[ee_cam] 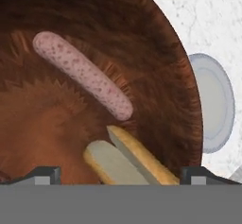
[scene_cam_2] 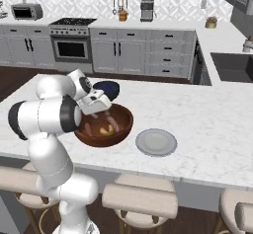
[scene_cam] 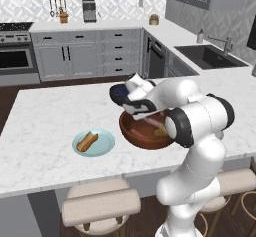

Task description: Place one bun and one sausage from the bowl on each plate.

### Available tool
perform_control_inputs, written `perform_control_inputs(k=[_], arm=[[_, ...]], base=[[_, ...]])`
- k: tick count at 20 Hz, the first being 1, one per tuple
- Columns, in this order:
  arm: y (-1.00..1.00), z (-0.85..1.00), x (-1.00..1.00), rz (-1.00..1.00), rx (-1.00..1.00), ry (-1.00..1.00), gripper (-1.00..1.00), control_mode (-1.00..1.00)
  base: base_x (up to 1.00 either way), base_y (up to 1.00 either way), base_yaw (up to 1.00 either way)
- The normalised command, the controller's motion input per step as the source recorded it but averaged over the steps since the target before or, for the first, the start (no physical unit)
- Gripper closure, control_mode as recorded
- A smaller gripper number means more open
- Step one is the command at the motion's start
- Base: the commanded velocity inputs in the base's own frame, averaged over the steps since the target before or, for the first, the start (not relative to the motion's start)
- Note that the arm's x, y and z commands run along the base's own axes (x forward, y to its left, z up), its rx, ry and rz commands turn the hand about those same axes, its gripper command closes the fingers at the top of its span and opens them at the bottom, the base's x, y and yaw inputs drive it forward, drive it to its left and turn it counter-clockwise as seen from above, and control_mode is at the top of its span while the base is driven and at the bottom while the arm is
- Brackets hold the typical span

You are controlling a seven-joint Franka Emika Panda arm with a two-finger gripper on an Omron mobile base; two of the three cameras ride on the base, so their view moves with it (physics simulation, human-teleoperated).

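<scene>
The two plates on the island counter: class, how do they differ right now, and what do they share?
The left plate looks pale blue-green and already carries food, which looks like a bun; the right plate looks grey and is bare. The left plate lies to the left of the wooden bowl, the right plate to its right. Both are round, flat and rest on the marble counter, smaller than the bowl.

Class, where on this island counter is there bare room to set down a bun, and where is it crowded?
Free: the grey plate right of the wooden bowl, and the marble beyond it towards the sink. Crowded: the bowl itself, under the open gripper, with a sausage and bun; the blue plate already holds food.
</scene>
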Motion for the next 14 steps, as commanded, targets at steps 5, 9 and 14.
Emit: perform_control_inputs(k=[5, 9, 14], arm=[[-0.24, -0.36, 0.25, 0.13, 0.00, 0.00, -1.00, -1.00], [-0.01, -0.36, 0.42, 0.13, 0.00, 0.00, -1.00, -1.00], [0.00, -0.35, 0.48, 0.13, 0.00, 0.00, -1.00, -1.00]], base=[[0.00, 0.00, 0.00], [0.00, 0.00, 0.00], [0.00, 0.00, 0.00]])
